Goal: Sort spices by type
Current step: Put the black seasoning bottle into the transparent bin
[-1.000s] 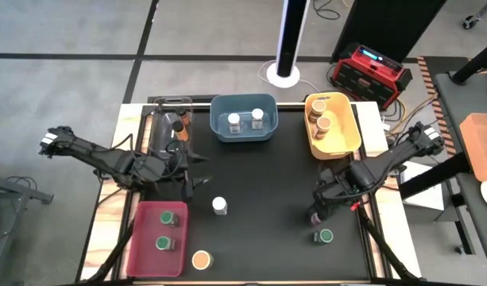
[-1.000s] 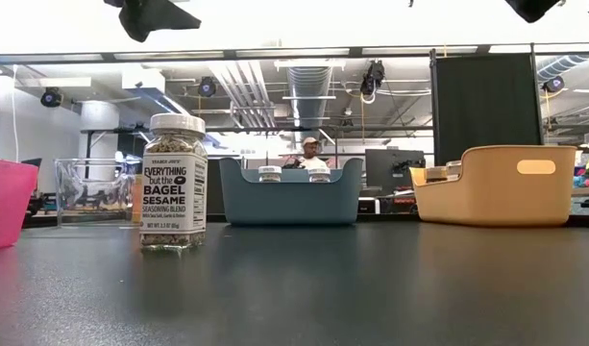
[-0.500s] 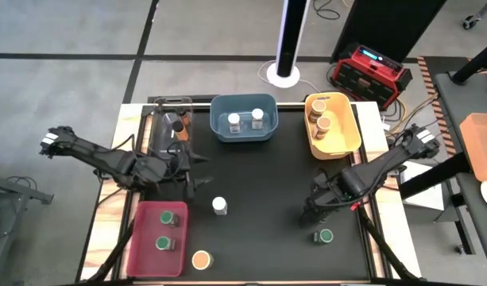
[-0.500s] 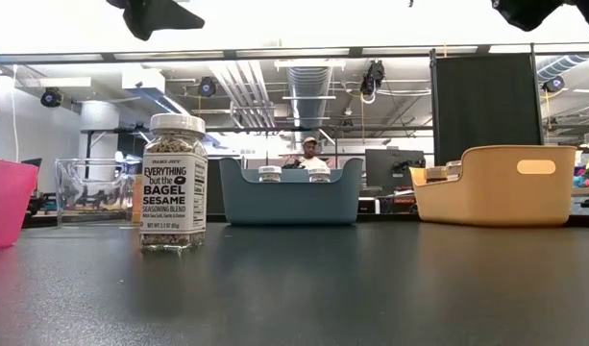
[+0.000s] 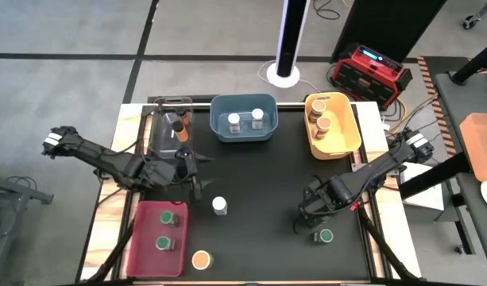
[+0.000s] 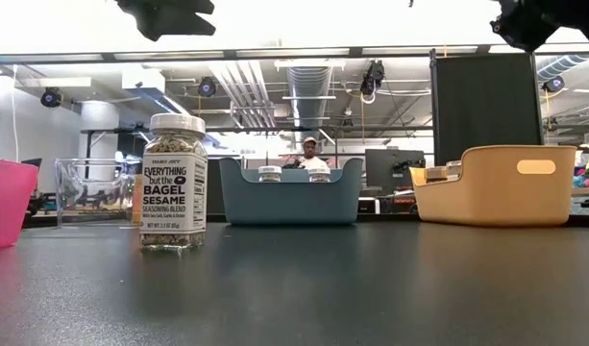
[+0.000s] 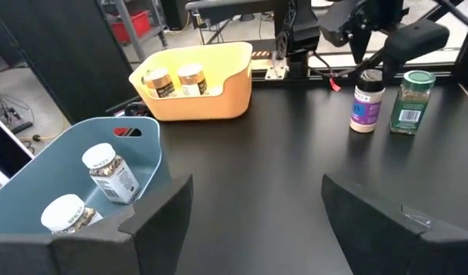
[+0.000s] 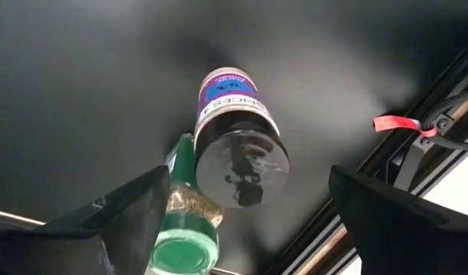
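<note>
High view: four bins sit on the black table [image 5: 259, 179]: a clear bin [image 5: 158, 143], a blue bin [image 5: 243, 133], a yellow bin [image 5: 346, 131] and a red bin [image 5: 144, 238]. The left gripper [image 5: 193, 178] hovers between the clear bin and the red bin, open and empty. The clear bin behind it holds two dark-lid jars [image 5: 178, 125]. The red bin in front of it holds two green-lid jars [image 5: 170, 217]. The blue bin holds two white-lid jars [image 5: 234, 121]. The yellow bin shows at least two tan-lid jars [image 5: 323, 125]. A loose white-lid jar [image 5: 219, 206] stands just beside the left gripper. A tan-orange-lid jar [image 5: 201, 260] stands by the red bin. The right gripper [image 5: 305, 216] hangs just beside a loose green-lid jar [image 5: 326, 236].

Low view: the loose white-lid jar stands closest, and a person [image 6: 311, 149] sits far behind the blue bin.

Left wrist view: the fingers are spread wide with nothing between them.

Right wrist view: the fingers stand wide apart above a purple-label jar [image 8: 237, 145] with a dark lid. It stands upright on the table, near the loose green-lid jar, and is not gripped.

Compared with a second ago, the right gripper has opened and shifted slightly toward the table's middle. The left gripper has barely moved. No jar has changed place.
</note>
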Tool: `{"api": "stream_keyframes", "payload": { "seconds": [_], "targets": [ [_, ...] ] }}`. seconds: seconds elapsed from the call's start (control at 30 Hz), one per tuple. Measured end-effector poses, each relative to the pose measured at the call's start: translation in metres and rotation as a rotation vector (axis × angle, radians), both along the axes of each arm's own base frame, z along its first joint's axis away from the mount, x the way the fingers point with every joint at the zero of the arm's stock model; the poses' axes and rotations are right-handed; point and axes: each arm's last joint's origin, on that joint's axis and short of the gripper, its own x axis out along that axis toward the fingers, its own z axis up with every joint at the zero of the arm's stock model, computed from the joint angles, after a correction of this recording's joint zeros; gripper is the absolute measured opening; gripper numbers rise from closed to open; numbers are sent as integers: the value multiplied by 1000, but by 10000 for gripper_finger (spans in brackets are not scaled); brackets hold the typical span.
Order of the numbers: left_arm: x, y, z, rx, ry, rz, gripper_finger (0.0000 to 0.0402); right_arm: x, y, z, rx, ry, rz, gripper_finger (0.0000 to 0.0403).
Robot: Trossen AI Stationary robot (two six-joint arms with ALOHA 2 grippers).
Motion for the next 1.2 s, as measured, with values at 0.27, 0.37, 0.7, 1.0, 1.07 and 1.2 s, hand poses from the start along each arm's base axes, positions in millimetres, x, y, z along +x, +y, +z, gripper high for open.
{"api": "stream_keyframes", "payload": {
  "seconds": [0.27, 0.37, 0.7, 1.0, 1.07, 1.2],
  "targets": [
    [0, 0, 0, 0, -2, 0, 275, -1, -1, -23, 7, -13, 11, 337],
    [0, 0, 0, 0, -2, 0, 275, -3, -1, -35, 11, -22, 14, 331],
    [0, 0, 1, -2, -7, -1, 275, -7, -4, -55, 9, -25, 8, 304],
    [0, 0, 1, -3, -10, -1, 275, -6, -4, -55, 2, -29, 6, 234],
    [0, 0, 1, -3, -11, -1, 275, -6, -4, -55, -5, -32, 0, 213],
    [0, 0, 1, -3, -11, -1, 275, -4, -4, -52, -10, -46, 1, 202]
  ]
}}
